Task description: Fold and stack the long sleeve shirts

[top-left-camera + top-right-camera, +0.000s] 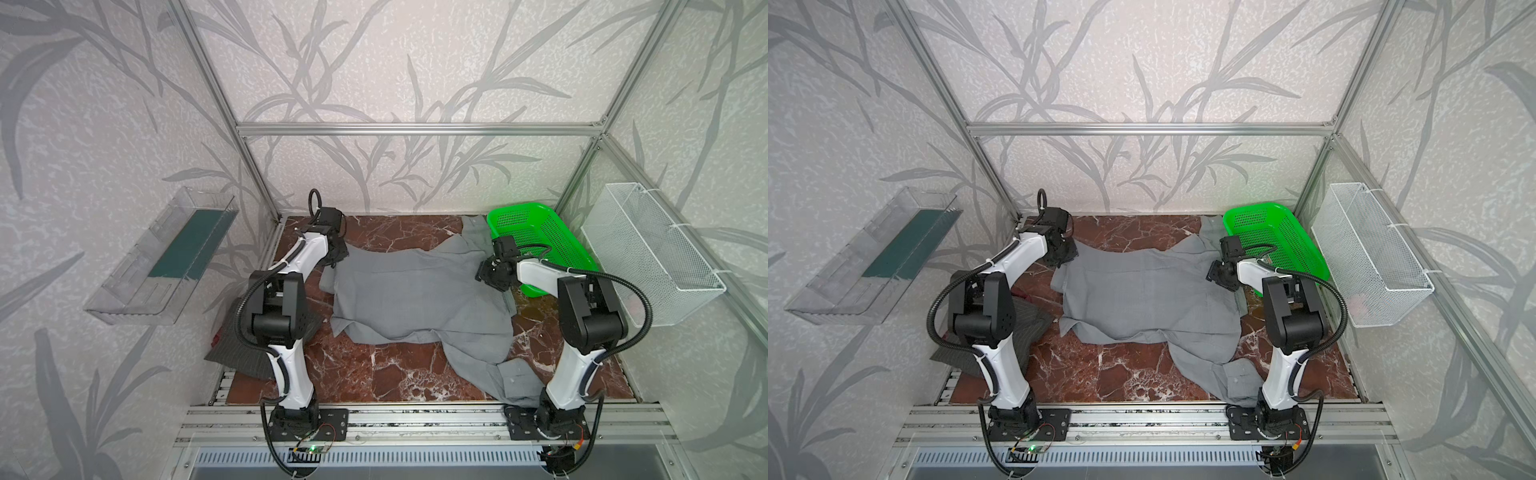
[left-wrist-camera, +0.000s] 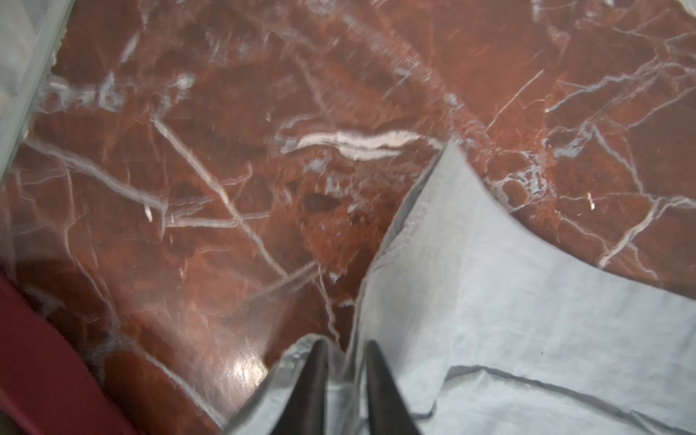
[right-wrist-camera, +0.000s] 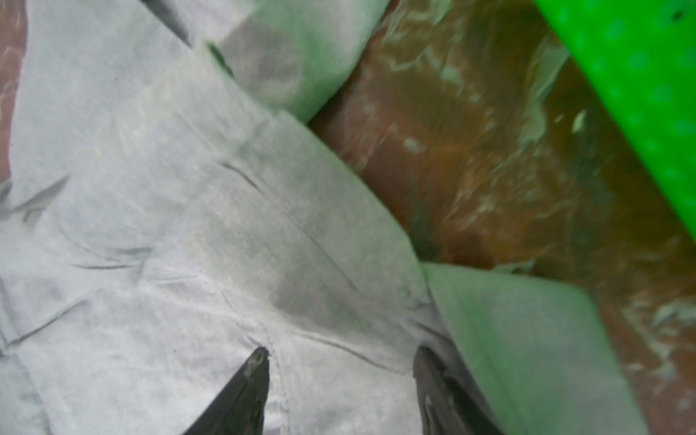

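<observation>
Two shirts, no stack yet: the grey shirt [image 1: 415,299] lies spread unfolded across the worktop [image 1: 395,374], the pinstriped shirt [image 1: 232,353] lies apart at the left edge beneath my left arm, my left claw [image 2: 344,346] narrowly parted astride the grey hem, my right claw [image 3: 341,352] spread wide above that cloth.

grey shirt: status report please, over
Left gripper jaws slightly apart at grey shirt edge, grip unclear. Right gripper open over shirt. Shirt spread, unfolded. Green basket close by right gripper.

Plain mid-grey button-up shirt [image 1: 415,299] lay spread centrally on red marble tabletop [image 1: 374,374], dark charcoal pinstriped shirt [image 1: 226,352] at front left, green plastic mesh basket [image 1: 540,226] at rear right.
</observation>
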You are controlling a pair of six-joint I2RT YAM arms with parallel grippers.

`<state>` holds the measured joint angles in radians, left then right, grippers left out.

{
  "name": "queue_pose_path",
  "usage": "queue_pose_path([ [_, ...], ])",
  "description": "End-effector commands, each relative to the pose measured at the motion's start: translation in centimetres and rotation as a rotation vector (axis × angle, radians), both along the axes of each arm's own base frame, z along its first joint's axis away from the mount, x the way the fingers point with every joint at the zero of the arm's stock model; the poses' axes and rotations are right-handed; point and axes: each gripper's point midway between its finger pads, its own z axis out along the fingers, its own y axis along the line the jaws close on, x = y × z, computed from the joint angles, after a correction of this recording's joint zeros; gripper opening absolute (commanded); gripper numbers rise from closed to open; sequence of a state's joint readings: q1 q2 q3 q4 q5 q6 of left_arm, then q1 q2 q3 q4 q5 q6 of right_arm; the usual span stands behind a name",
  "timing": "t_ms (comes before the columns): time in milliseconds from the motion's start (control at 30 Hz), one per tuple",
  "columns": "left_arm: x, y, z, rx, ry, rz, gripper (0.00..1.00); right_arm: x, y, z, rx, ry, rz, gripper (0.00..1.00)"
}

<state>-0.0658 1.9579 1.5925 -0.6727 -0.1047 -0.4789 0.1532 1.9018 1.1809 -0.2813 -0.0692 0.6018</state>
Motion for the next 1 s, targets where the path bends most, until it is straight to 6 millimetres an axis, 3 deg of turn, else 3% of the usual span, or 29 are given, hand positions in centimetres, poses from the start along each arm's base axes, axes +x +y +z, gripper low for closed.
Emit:
queue_pose_path([
  [0,0.8,0.4,3.2,-0.009,-0.035,0.025,0.36,0.0,-1.0,-0.4,-0.016,0.037,-0.005,0.61],
  [167,-0.9,0.0,7.6,-0.052,-0.102,0.035,0.47,0.2,1.2,4.4,0.024,-0.061,0.086,0.61],
  [267,-4.2,-0.6,8.2,-0.100,-0.116,0.028,0.48,-1.2,5.6,7.5,0.059,-0.118,0.230,0.62],
  [400,-8.6,-0.8,7.0,-0.138,-0.130,0.041,0.49,-5.0,13.2,10.5,0.144,-0.154,0.475,0.62],
  [600,-14.7,0.0,6.1,-0.123,-0.106,0.060,0.51,-11.7,25.3,12.6,0.284,-0.209,0.841,0.63],
  [633,-15.6,0.2,6.3,-0.114,-0.104,0.057,0.57,-12.8,27.2,13.3,0.282,-0.234,0.899,0.63],
  [667,-16.5,0.4,6.4,-0.103,-0.097,0.060,0.58,-13.7,29.1,12.1,0.264,-0.215,0.953,0.63],
  [767,-18.9,1.2,7.0,-0.075,-0.114,0.071,0.61,-15.8,33.5,11.4,0.234,-0.217,1.059,0.63],
  [967,-22.3,2.2,7.8,-0.046,-0.151,0.088,0.67,-18.0,38.5,8.6,0.271,-0.173,1.128,0.62],
])
